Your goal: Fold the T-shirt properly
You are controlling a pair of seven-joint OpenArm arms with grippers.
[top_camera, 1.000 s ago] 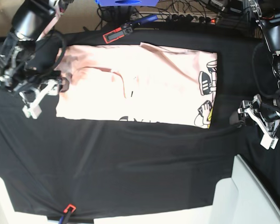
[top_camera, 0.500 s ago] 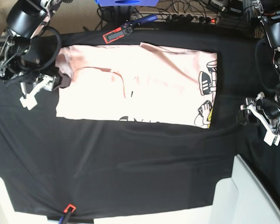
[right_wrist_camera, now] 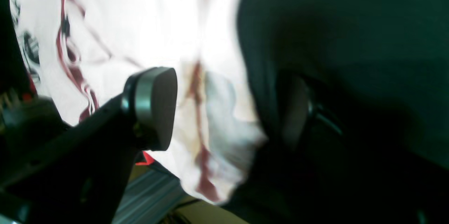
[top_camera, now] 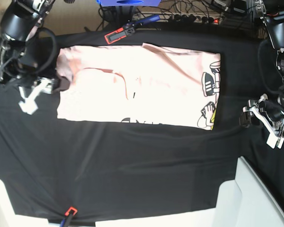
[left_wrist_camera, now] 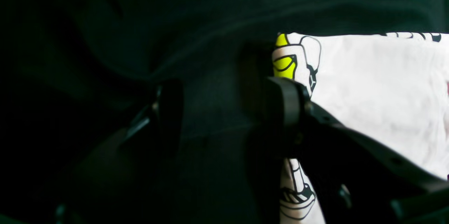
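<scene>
The pale pink T-shirt (top_camera: 142, 85) lies folded into a long rectangle on the black table cloth (top_camera: 132, 165). Black-and-yellow cartoon graphics (top_camera: 209, 94) show at its right end. My right gripper (top_camera: 49, 87) is at the shirt's left edge, open. In the right wrist view (right_wrist_camera: 224, 110) the shirt's rumpled edge (right_wrist_camera: 217, 139) lies below the gap between the fingers. My left gripper (top_camera: 246, 117) is open just off the shirt's right front corner. In the left wrist view (left_wrist_camera: 226, 108) there is black cloth between its fingers, and the shirt (left_wrist_camera: 379, 87) lies to the right.
A red-and-black clamp (top_camera: 116, 35) holds the cloth at the back edge, another clamp (top_camera: 68, 211) at the front edge. A blue object (top_camera: 128, 2) and cables (top_camera: 194, 16) lie behind the table. White boards (top_camera: 255, 198) stand at the front right.
My right gripper has moved toward the back along the shirt's left edge, and the shirt's back left corner has spread slightly left. My left gripper has drifted slightly to the right.
</scene>
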